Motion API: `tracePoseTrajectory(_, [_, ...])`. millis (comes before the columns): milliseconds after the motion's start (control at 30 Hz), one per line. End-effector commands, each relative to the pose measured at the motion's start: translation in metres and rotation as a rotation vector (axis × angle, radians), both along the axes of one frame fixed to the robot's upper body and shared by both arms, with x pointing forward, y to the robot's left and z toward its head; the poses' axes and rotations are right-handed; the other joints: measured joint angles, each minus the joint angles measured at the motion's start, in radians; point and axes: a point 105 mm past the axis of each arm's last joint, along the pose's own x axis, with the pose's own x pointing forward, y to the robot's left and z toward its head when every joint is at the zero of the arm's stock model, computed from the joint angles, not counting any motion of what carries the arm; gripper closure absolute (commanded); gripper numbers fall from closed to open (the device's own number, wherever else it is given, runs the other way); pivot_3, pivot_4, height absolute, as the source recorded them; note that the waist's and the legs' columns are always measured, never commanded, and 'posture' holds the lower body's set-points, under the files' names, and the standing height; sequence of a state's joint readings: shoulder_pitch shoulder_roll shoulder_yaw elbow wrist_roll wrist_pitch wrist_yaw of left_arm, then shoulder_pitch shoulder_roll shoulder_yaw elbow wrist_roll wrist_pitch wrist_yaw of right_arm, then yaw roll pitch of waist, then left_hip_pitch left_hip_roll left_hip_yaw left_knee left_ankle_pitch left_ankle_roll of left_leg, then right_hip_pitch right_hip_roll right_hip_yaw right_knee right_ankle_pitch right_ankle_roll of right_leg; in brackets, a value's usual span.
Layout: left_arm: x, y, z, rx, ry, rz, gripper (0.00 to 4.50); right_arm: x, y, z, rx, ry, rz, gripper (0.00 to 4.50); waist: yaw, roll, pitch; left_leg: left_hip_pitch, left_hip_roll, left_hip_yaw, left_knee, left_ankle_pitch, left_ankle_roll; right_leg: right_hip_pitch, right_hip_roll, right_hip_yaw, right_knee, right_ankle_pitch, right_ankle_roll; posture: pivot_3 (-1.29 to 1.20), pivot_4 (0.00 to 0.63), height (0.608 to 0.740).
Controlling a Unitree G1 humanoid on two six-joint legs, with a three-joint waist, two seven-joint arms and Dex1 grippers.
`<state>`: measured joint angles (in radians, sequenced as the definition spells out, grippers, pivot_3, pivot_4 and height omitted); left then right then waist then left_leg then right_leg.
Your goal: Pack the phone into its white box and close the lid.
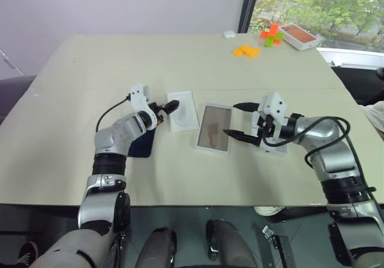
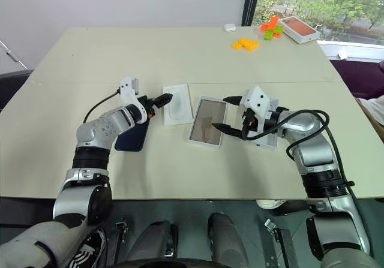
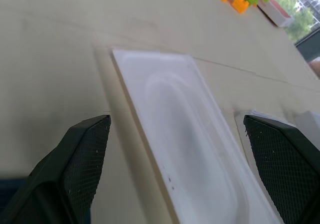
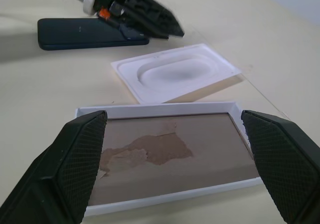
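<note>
My worry right now: the left claw (image 2: 168,99) is wide open but aimed at the white insert (image 2: 177,104) with the oval dip, not at the phone (image 2: 133,137), which lies mostly tucked under that forearm. If I close here I'd probably grab or shove the insert, and a careless elbow could drag the phone across the desk (image 2: 180,52).

The right claw (image 2: 230,113) is also wide open, empty, hanging well above the right long side of the white box (image 2: 207,129); lower it sloppily and I'd nudge the tray out of line. The lid (image 1: 275,148) seems to be hidden under that wrist, so I could clip it too.

Phone itself: slim, dark navy, lying flat. The box sits open between both claws, tan floor with a scuffed, torn-looking patch.
</note>
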<state>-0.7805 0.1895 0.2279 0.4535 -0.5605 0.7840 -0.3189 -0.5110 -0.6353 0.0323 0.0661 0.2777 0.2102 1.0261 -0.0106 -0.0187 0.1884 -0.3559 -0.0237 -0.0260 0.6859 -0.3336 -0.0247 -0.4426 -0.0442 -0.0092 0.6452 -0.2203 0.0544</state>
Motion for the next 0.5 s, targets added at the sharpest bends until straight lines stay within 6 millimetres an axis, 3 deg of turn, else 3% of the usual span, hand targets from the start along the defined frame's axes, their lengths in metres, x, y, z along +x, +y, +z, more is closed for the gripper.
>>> tracePoseTrajectory(33, [0.002, -0.008, 0.018, -0.054, -0.025, -0.02, 0.02, 0.002, -0.002, 0.015, 0.015, -0.065, -0.008, 0.0, 0.0, 0.0, 0.0, 0.0, 0.0, 0.0, 0.0, 0.0, 0.0, 0.0, 0.0, 0.0, 0.0, 0.0, 0.0, 0.0, 0.15, 0.74])
tracePoseTrajectory(400, [0.003, -0.013, 0.008, -0.15, 0.117, 0.044, 0.02, 0.003, -0.003, 0.014, 0.009, -0.073, -0.027, 0.0, 0.0, 0.0, 0.0, 0.0, 0.0, 0.0, 0.0, 0.002, -0.003, 0.0, 0.0, 0.0, 0.0, 0.0, 0.0, 0.0, 0.15, 0.74])
tracePoseTrajectory(500, [0.001, -0.015, 0.018, -0.206, 0.117, 0.037, 0.02, 0.004, -0.002, 0.014, 0.003, -0.078, -0.026, 0.0, 0.0, 0.0, 0.0, 0.0, 0.0, 0.0, 0.0, 0.002, -0.004, 0.0, 0.0, 0.0, 0.0, 0.0, 0.0, 0.0, 0.15, 0.74])
